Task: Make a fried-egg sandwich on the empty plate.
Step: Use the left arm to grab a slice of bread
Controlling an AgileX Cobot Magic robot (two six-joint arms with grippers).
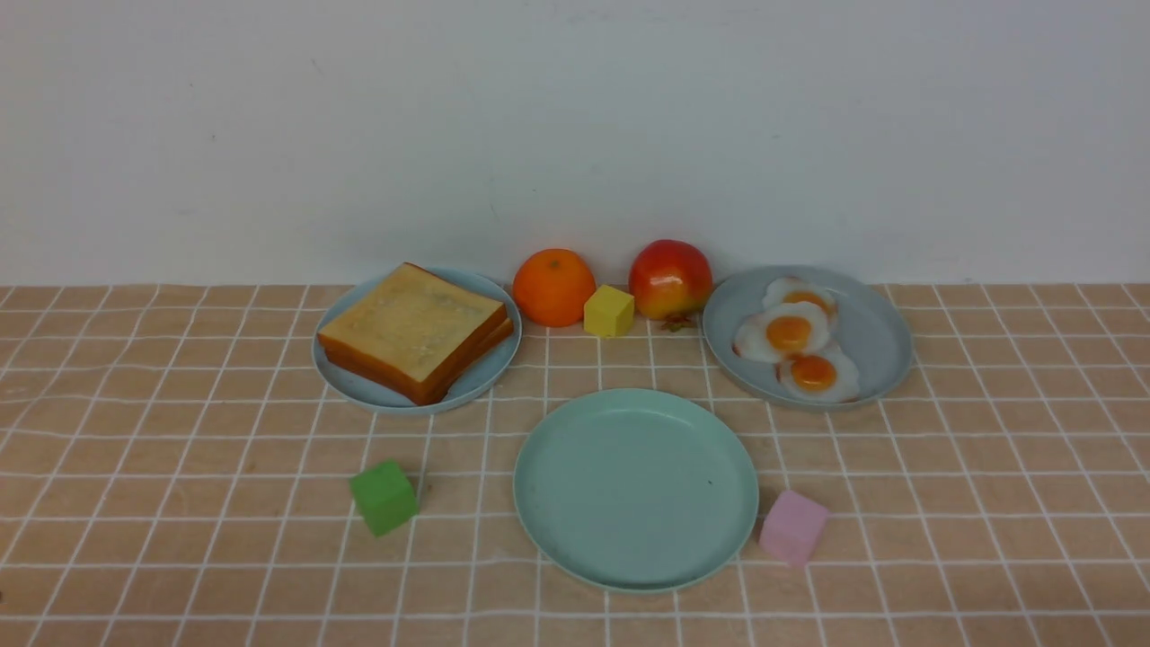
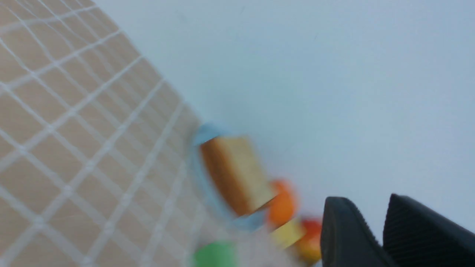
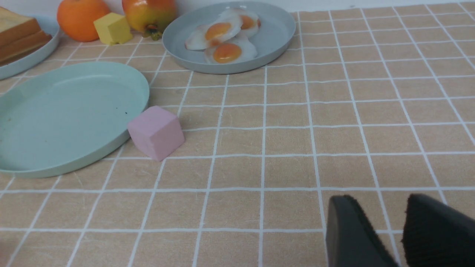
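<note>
While no fried-egg sandwich is yet assembled, the empty plate is shown bare at the near centre of the bench, between a green cube and a pink cube, the latter just beside its rim. Toast slices are stacked on a pale blue plate behind and to the left. Three fried eggs overlap on a grey-blue plate behind and to the right. The toast is judged light and fairly stiff, best taken by opposite crust edges. The eggs are judged thin, limp and slippery, best pinched at a white margin. The left end effector and right end effector are each seen slightly parted, holding nothing.
</note>
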